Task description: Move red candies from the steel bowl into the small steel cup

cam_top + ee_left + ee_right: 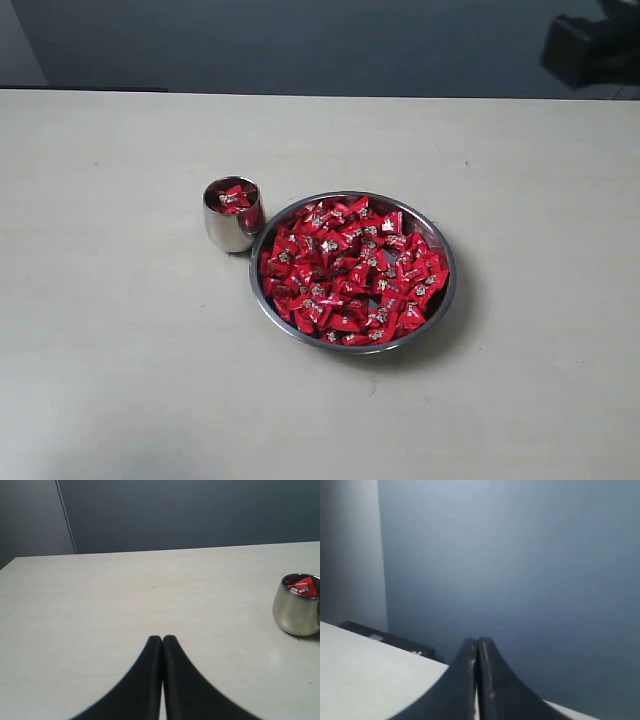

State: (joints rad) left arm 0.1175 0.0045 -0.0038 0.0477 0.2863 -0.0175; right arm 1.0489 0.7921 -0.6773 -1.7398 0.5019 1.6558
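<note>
Sitting just right of centre in the exterior view, the bowl [418,216] is seen heaped with candies [350,270]. Their shiny red wrappers each carry a small silvery-white mark, and they are packed so thickly that hardly any steel floor is shown. The cup [228,232] is stood at the bowl's upper-left rim, touching it or all but touching. That closeness is judged deliberate: the carry from bowl to cup is made short. A few candies are already seen inside the cup, near its mouth, so the job is judged done or nearly so.

Nothing is found over the bowl. The left pincer [162,639] is closed, black tips pressed together with nothing between them, and held well above bare tabletop [120,380]. The right pincer [478,641] is likewise shut and empty, raised and pointed toward the grey wall [530,560], well clear of the candies. A dark shape [590,45] at the upper right corner is taken to be that arm. Before any pick, a pincer must be opened and lowered onto the heap.
</note>
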